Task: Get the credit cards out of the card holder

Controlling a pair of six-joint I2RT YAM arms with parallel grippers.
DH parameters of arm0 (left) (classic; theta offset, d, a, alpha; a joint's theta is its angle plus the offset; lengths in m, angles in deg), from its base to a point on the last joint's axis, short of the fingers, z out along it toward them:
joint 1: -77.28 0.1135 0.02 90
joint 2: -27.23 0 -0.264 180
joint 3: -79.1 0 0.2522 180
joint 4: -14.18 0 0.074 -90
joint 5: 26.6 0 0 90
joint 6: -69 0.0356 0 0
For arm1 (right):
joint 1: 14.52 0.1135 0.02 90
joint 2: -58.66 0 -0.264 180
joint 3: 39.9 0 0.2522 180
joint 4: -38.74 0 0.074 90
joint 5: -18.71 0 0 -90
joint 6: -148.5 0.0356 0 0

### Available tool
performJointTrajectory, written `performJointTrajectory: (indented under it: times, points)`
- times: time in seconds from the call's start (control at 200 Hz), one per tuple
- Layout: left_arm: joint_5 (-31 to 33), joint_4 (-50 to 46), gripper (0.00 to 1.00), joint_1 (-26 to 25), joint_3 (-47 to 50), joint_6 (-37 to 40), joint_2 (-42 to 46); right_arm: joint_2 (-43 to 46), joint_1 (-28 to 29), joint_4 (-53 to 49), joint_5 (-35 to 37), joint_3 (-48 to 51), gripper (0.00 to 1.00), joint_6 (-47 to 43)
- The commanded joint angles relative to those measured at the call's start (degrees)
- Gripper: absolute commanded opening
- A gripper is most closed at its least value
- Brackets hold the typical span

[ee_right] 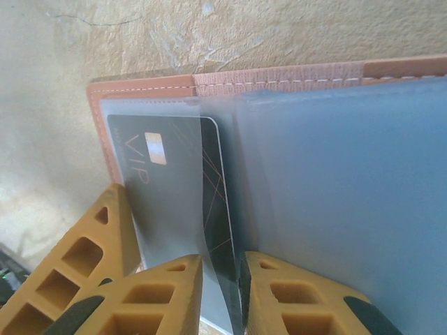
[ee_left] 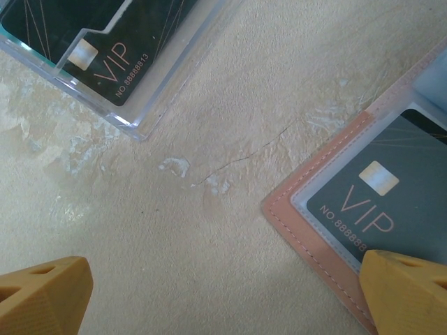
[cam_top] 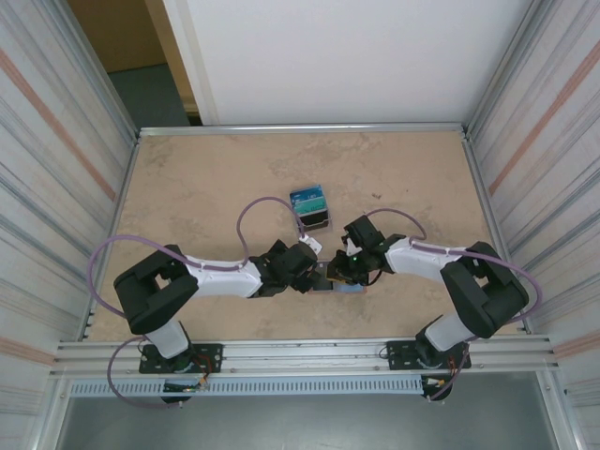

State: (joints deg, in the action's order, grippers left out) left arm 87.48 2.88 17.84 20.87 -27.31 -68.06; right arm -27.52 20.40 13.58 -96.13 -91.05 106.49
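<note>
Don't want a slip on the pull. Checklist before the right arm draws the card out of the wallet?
1. Grip: right gripper still part open around the card edge: not yet.
2. Card started: one edge is past its clear pocket: ok.
3. Single card between the fingers: cannot tell.
4. Wallet lying open on the table: ok.
5. Wallet held down: left gripper is wide open, one finger over the wallet's corner; contact cannot tell.
6. Pull path: stand sits apart from the wallet, bare table between: ok.
</note>
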Motion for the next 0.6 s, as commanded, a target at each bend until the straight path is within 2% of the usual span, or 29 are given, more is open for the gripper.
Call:
performJointTrajectory:
  times: [0.0,0.456,0.591]
  points:
    - [1.1,-2.5,0.99,-0.4,-1.2,-0.9,-0.9,1.5,-1.4,4.1,-4.6,2.1,0.22,1.8]
    - [0.8,-2.9,0.99,-0.5,-1.9,-1.3,-1.5,2.1,-4.1,12.1,-11.2,5.5,0.12,3.9]
    - [0.9,-3.0,0.99,-0.5,-1.9,-1.4,-1.7,2.0,-4.8,14.2,-12.9,6.5,0.12,4.0]
